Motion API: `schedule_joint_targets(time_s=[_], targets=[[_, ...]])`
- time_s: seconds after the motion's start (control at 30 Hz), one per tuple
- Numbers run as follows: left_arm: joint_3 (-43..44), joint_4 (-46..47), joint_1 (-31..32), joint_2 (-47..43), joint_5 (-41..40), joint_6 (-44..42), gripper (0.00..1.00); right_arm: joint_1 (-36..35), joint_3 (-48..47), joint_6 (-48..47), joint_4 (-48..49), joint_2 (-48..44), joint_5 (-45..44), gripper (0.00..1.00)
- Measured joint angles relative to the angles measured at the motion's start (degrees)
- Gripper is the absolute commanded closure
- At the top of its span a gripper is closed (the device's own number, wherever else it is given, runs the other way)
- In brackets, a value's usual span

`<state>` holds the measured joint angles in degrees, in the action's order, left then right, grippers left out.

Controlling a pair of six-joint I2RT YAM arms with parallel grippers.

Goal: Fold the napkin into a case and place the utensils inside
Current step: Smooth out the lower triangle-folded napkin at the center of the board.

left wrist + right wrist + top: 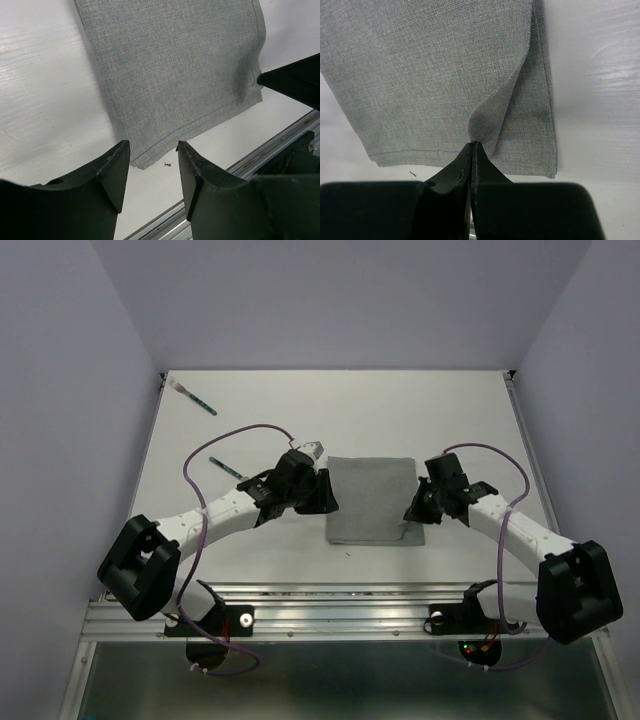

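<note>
Napkin (pixel 435 75) pinched in right gripper (pixel 472 146) — left gripper (pixel 153 146) spread.

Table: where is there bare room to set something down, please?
Bare: the table's far strip beyond the napkin, and a narrow strip between it and the rail. Crowded: beside the napkin, at the left gripper and right gripper, and around the utensils.

The napkin (pixel 420 75) is matt, coarsely woven cloth, the table (pixel 40 100) smooth and faintly glossy, the rail (pixel 280 145) brushed metal.

napkin (pixel 175 75) top cropped, utensil (pixel 226 468) partly hidden
</note>
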<state>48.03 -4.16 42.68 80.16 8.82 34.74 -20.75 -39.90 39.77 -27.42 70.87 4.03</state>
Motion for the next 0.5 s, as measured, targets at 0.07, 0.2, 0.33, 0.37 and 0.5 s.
schedule_joint_targets(time_s=[0.07, 0.2, 0.33, 0.37, 0.5], targets=[[0.0, 0.0, 0.0, -0.3, -0.1, 0.0, 0.47, -0.1, 0.0, 0.4, 0.0, -0.1, -0.7, 0.99], [0.0, 0.0, 0.0, -0.3, -0.1, 0.0, 0.46, -0.3, 1.0, 1.0, -0.3, -1.7, -2.7, 0.99], [0.0, 0.0, 0.0, -0.3, -0.1, 0.0, 0.46, -0.3, 2.4, 1.2, -1.0, -3.7, -5.0, 0.90], [0.0, 0.0, 0.0, -0.3, -0.1, 0.0, 0.46, -0.3, 2.6, 1.4, -1.6, -4.1, -6.3, 0.79], [0.0, 0.0, 0.0, -0.3, -0.1, 0.0, 0.46, -0.3, 3.0, 1.5, -3.4, -4.7, -9.7, 0.52]])
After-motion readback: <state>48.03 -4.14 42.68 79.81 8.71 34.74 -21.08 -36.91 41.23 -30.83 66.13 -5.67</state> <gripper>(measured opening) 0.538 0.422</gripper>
